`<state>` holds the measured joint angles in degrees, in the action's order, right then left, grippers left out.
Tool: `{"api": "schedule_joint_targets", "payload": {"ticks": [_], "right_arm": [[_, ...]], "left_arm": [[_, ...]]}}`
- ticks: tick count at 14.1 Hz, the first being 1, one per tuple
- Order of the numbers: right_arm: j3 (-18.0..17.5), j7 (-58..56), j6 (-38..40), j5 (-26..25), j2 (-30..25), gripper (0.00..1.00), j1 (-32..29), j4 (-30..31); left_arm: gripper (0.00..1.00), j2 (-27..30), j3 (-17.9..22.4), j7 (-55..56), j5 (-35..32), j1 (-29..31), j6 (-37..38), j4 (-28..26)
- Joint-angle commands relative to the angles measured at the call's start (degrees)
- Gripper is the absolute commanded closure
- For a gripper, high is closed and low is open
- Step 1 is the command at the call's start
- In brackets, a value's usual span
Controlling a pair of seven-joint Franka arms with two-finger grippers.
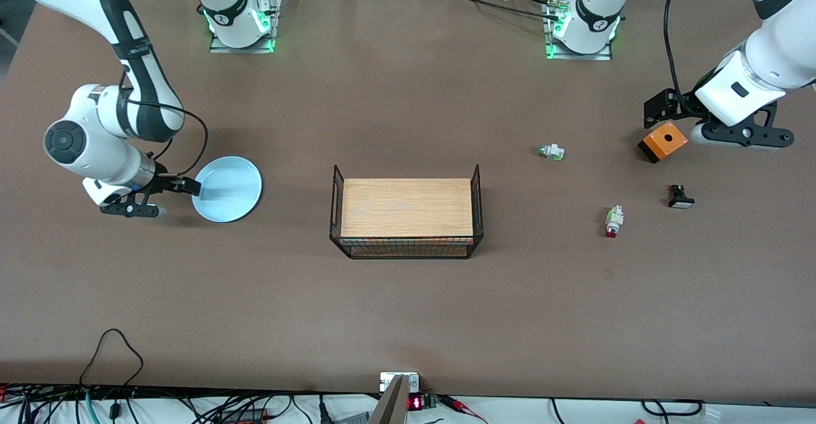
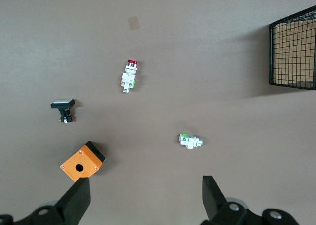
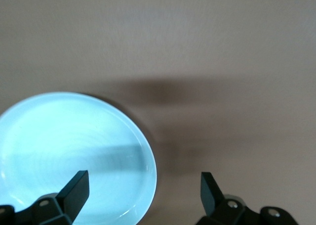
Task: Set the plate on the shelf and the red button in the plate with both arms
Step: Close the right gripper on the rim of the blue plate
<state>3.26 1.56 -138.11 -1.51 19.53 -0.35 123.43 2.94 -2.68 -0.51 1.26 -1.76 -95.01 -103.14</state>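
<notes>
Where the table runs toward the right arm's end, at the middle left of the front view, the plate (image 1: pixel 227 189) lies flat on the brown table (image 1: pixel 408 309), pale blue and empty. The red button (image 1: pixel 613 221) lies on its side at the middle right of that view, well apart from the plate, red cap toward the front camera.

Between the two stands a black wire basket (image 1: pixel 406 220) with a wooden board in it, at frame centre. Around the red button lie three other parts: a white part with a green tip (image 1: pixel 551 152) farther from the camera, a small black part (image 1: pixel 679 197) beside it toward the left arm's end, and an orange box (image 1: pixel 663 141) with a black hole, upper right.

The right gripper (image 1: pixel 182 187) sits at the plate's rim, fingers spread wide; in the right wrist view one finger (image 3: pixel 74 189) is over the plate and the other over bare table, nothing gripped. The left gripper (image 2: pixel 145 198) hovers beside the orange box, fingers apart and empty.
</notes>
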Motion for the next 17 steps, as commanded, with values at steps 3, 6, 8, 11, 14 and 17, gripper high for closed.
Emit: {"api": "schedule_joint_targets", "payload": {"ticks": [3,6,8,11,14,17], "right_arm": [[-0.4,-0.5,-2.2,-1.0,4.3,0.08,-0.1,1.2],[-0.4,-0.6,-2.1,-1.0,5.6,0.33,-0.1,1.2],[-0.4,-0.6,-1.6,-1.0,5.6,0.67,0.0,1.7],[-1.0,-0.6,0.8,-0.8,4.3,1.0,0.2,1.2],[-2.2,-0.6,3.5,-0.7,3.2,1.0,0.2,0.4],[-3.2,-0.2,13.3,-0.1,-0.5,1.0,0.1,-2.6]], "left_arm": [[0.0,-0.1,0.0,-1.3,0.3,0.2,1.1,0.8],[0.0,-0.1,0.0,-1.3,0.3,0.2,1.1,0.8],[0.0,-0.1,0.0,-1.3,0.3,0.2,1.1,0.8],[0.0,0.0,0.0,-1.3,0.4,0.2,1.7,0.8],[0.0,0.0,0.0,-1.3,0.3,0.2,1.9,0.8],[0.0,0.0,0.0,-1.3,0.3,0.2,1.9,0.8]]}}
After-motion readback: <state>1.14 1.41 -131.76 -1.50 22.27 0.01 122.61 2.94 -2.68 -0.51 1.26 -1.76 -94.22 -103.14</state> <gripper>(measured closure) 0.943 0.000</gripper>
